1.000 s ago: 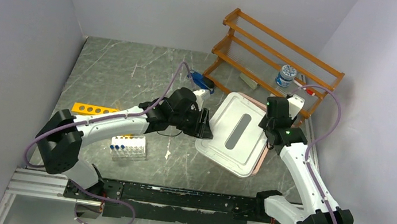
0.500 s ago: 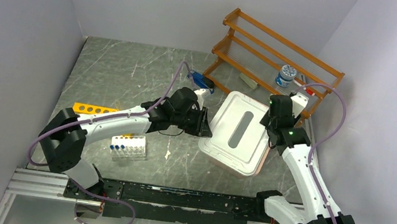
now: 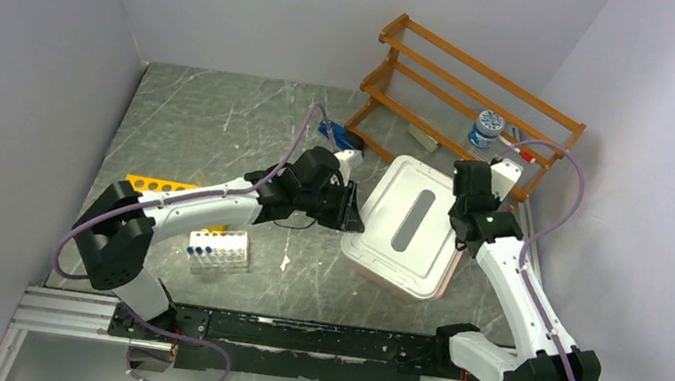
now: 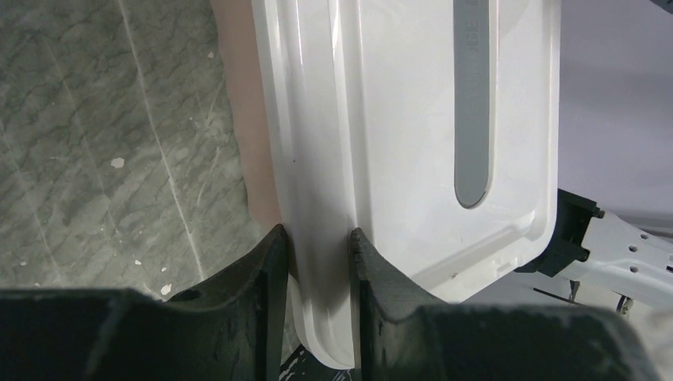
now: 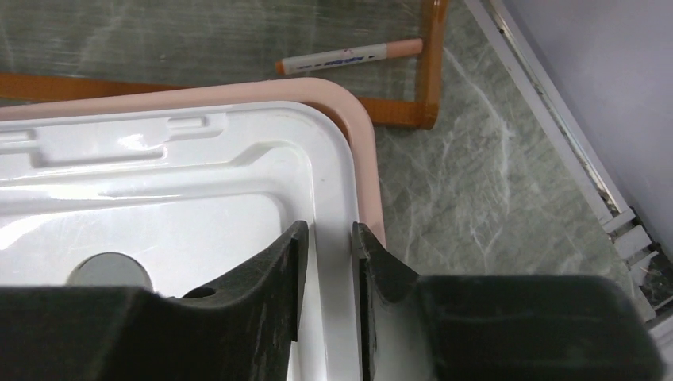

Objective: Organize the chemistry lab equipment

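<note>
A white lid (image 3: 382, 231) with a grey handle strip lies over a pink bin (image 3: 446, 280). My left gripper (image 3: 351, 214) is shut on the lid's left rim (image 4: 317, 238), one finger above it and one below. My right gripper (image 3: 460, 215) is shut on the lid's right rim (image 5: 329, 234), just inside the bin's pink edge (image 5: 363, 139). Several small clear blue-capped tubes (image 3: 218, 251) stand in a white rack at the front left, away from both grippers. The bin's contents are hidden under the lid.
An orange tube holder (image 3: 157, 186) lies left of the white rack. A wooden shelf (image 3: 466, 79) at the back right holds a blue-capped bottle (image 3: 487, 127) and a pale flat piece (image 3: 422, 139). A blue stapler (image 3: 338, 135) sits beside it. A marker (image 5: 349, 57) lies under the shelf.
The lid shifted a little to the right but is still held off-square over the pink bin. Both grippers narrowed onto the lid's rims and moved slightly with it.
</note>
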Controlling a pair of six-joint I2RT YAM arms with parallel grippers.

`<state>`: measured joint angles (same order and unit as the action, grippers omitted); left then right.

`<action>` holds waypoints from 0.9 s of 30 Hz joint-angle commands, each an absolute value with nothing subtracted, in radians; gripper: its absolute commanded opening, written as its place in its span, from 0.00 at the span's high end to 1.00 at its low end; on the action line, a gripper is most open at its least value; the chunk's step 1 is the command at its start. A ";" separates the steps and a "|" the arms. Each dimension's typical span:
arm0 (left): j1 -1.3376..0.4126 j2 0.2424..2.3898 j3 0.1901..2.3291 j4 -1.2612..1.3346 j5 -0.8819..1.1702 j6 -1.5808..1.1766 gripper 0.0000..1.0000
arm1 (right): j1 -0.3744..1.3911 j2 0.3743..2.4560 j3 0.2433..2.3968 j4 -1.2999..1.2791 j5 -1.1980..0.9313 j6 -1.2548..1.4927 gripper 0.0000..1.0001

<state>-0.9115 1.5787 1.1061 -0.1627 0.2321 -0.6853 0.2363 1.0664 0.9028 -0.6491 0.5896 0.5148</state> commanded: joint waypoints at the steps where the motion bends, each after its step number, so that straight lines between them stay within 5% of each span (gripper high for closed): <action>1: -0.922 1.643 1.118 -0.244 0.236 -0.611 0.78 | 0.230 1.083 0.886 -0.651 0.659 0.529 0.71; 6: -0.922 1.637 1.145 -0.264 0.240 -0.597 0.69 | 0.230 1.085 0.898 -0.666 0.713 0.528 0.81; 10: -0.921 1.631 1.173 -0.278 0.248 -0.581 0.66 | 0.230 1.079 0.932 -0.669 0.730 0.513 1.00; 20: -0.920 1.636 1.235 -0.324 0.203 -0.547 0.44 | 0.230 1.066 0.996 -0.665 0.750 0.475 1.00; 27: -0.920 1.652 1.248 -0.315 0.233 -0.536 0.49 | 0.229 1.078 0.938 -0.670 0.768 0.495 1.00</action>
<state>-0.9134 1.6295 1.2133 -0.2855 0.2298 -0.5705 0.2367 1.0809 0.9634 -0.6933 0.7097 0.4755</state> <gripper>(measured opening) 0.542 0.222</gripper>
